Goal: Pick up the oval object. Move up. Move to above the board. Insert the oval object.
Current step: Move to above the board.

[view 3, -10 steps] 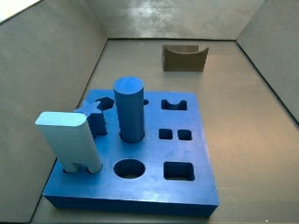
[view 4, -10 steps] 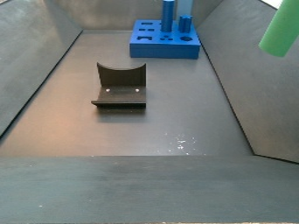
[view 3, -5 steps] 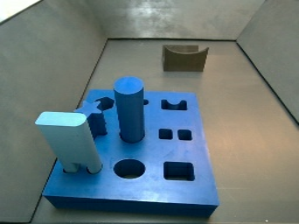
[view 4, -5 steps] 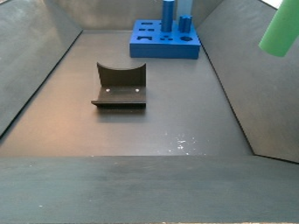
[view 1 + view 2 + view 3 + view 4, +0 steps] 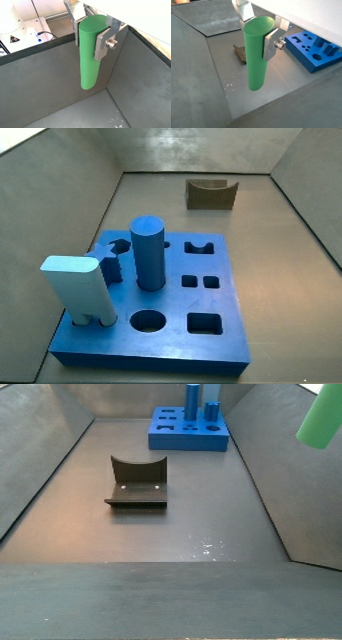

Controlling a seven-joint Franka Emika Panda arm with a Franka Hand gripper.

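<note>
My gripper point(image 5: 92, 29) is shut on the oval object point(image 5: 90, 52), a slim bright green peg that hangs down from between the silver fingers point(image 5: 107, 42). Both wrist views show it held high above the bin floor point(image 5: 256, 52). In a side view only the peg's lower part point(image 5: 319, 420) shows, at the right edge, high above the floor; the gripper itself is out of that frame. The board point(image 5: 160, 303), a dark blue slab with holes, lies at the near end in a side view and at the far end in another point(image 5: 185, 431). It also shows in a wrist view point(image 5: 312, 47).
A thick dark blue cylinder point(image 5: 147, 253) and a light blue rectangular block point(image 5: 79, 288) stand in the board. A small brown U-shaped block point(image 5: 136, 482) lies on the floor mid-bin, also seen in a side view point(image 5: 210, 194). Grey bin walls point(image 5: 267, 474) surround everything.
</note>
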